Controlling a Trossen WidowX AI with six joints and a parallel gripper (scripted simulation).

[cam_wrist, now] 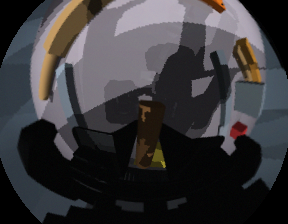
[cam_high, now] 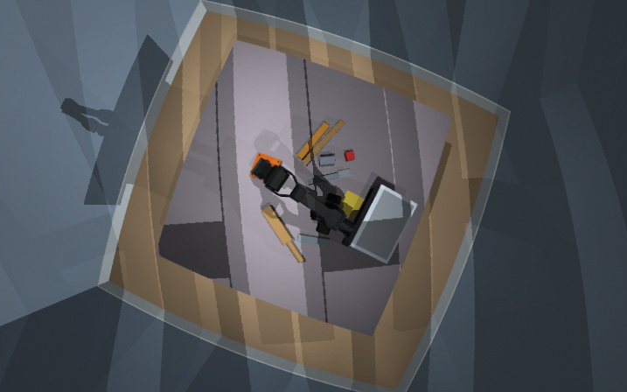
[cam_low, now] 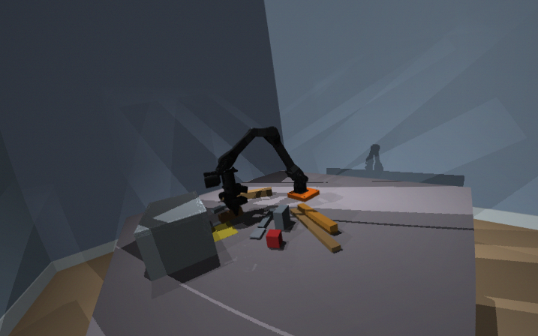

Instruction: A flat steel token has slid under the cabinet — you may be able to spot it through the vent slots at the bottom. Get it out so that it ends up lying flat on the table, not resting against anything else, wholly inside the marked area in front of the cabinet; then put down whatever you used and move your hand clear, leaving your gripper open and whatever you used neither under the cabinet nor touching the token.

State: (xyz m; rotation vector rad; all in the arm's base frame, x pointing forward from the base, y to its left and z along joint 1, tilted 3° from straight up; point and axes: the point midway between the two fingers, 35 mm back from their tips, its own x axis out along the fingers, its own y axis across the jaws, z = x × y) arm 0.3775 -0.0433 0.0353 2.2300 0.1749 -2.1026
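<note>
My gripper (cam_low: 235,211) (cam_wrist: 148,123) points down in front of the cabinet and is shut on a brown mottled bar (cam_low: 225,216) (cam_wrist: 150,117). The bar sticks out from between the fingers towards the arm's base side; whether it touches the table I cannot tell. The grey cabinet (cam_high: 384,224) (cam_low: 178,246) stands beyond the gripper. The yellow marked area (cam_high: 352,201) (cam_low: 223,233) lies at its front, partly hidden by the arm and fingers; a bit shows in the wrist view (cam_wrist: 158,159). The steel token cannot be made out in any view.
Thin grey strips (cam_high: 330,176) (cam_high: 310,238) lie on either side of the gripper. A grey block (cam_high: 326,159) (cam_low: 281,217), a red cube (cam_high: 350,156) (cam_low: 274,238) and two wooden bars (cam_high: 312,140) (cam_high: 323,142) lie to one side. A stepped wooden piece (cam_high: 276,226) lies on the other.
</note>
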